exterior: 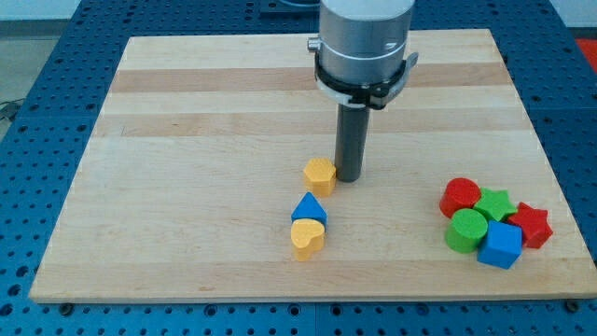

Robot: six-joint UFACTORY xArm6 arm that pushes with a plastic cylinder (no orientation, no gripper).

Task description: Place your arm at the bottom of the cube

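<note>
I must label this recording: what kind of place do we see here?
Probably a robotics lab bench. A wooden board lies on a blue perforated table, my tip rests beside a yellow block, and small coloured blocks, such as a blue cube, sit around.

My tip (350, 177) rests on the wooden board (187, 187) near its centre, just beside the yellow hexagonal block (319, 175) near the view's centre. Below sit a blue triangle (309, 208) and yellow heart (306, 238), touching. Toward the bottom-right corner cluster a red cylinder (460, 196), green star (494, 203), red star (530, 223), green cylinder (465, 230) and blue cube (501, 245).
</note>
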